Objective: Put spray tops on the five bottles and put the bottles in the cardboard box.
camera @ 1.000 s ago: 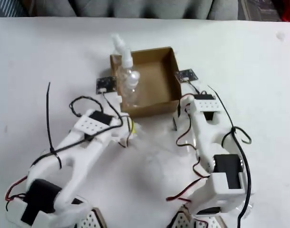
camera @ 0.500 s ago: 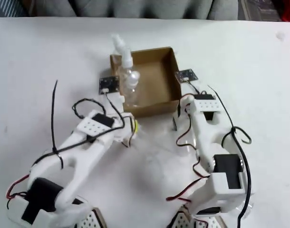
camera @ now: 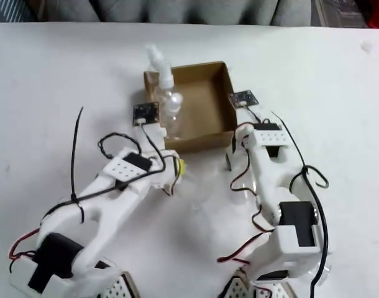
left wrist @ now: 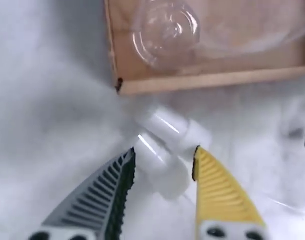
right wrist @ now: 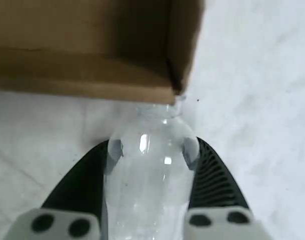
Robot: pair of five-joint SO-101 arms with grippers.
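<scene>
Desk (camera: pixel 338 74), white, carries everything. Two white arms lie on it side by side: the left arm (camera: pixel 109 198) angles in toward the near left corner of the cardboard box (camera: pixel 199 141), and the right arm (camera: pixel 270 174) runs straight up to the near right corner.

The box is brown and open-topped and sits in the middle of the desk. From the high view, capped bottles (camera: pixel 169 105) stand against its left wall, with two white spray heads, one (camera: pixel 157 59) above the other (camera: pixel 166 79). How many bottle bodies are under them I cannot tell.

The wrist views show what the arms hide from above. The right tool (right wrist: pixel 152 149) has its black fingers pressed against both sides of a clear bottle (right wrist: pixel 147 190). This one lies outside the box on the desk, its bare neck just at the box's corner.

The left tool (left wrist: pixel 163 160) is spread, one grey finger and one yellow, with a loose spray top (left wrist: pixel 170 137) lying on the desk between them, just outside the box wall. Whether the fingers touch it I cannot tell. That view also looks down on a round clear bottle (left wrist: pixel 165 30) inside the box corner.

From above, the left tool shows as little more than a yellow tip (camera: pixel 179 166) beside the box.
</scene>
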